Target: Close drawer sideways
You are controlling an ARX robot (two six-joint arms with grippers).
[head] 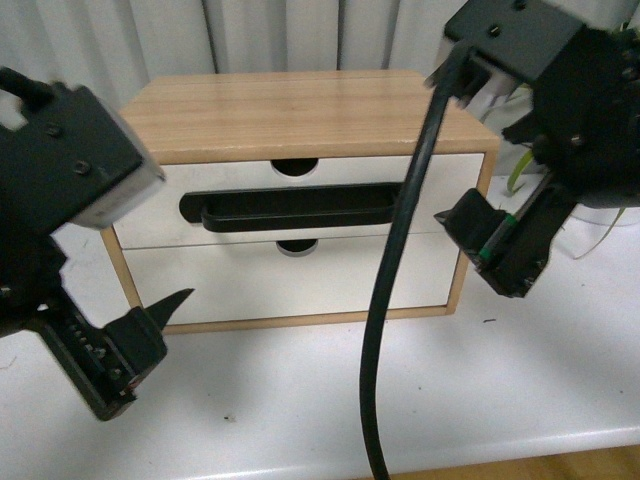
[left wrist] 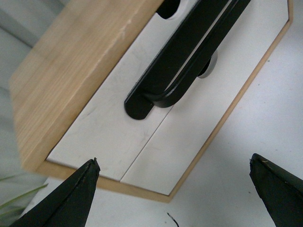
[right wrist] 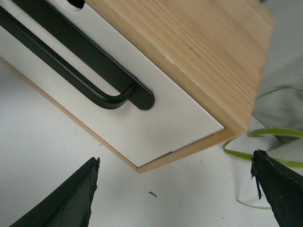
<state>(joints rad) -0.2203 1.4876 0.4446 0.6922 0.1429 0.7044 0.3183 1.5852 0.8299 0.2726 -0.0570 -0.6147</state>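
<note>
A light wood cabinet (head: pixel 290 110) stands on the white table. Its upper drawer (head: pixel 150 215) has a white front, a wide black bar handle (head: pixel 290 208) and a half-round notch in its top edge. Its front looks flush with the cabinet frame, and no wood interior shows. My left gripper (head: pixel 120 350) is open and empty at the cabinet's lower left corner, apart from it. My right gripper (head: pixel 500 250) is open and empty by the cabinet's right side. In the left wrist view the gripper (left wrist: pixel 174 161) faces the drawer (left wrist: pixel 109 127). In the right wrist view the gripper (right wrist: pixel 176 158) faces the drawer (right wrist: pixel 175 118).
A plain white drawer front (head: pixel 300 280) sits below. A black cable (head: pixel 390 300) hangs across the front of the cabinet. A potted plant with green leaves (head: pixel 600 215) stands right of the cabinet. The table's front edge (head: pixel 500 445) is close. A curtain hangs behind.
</note>
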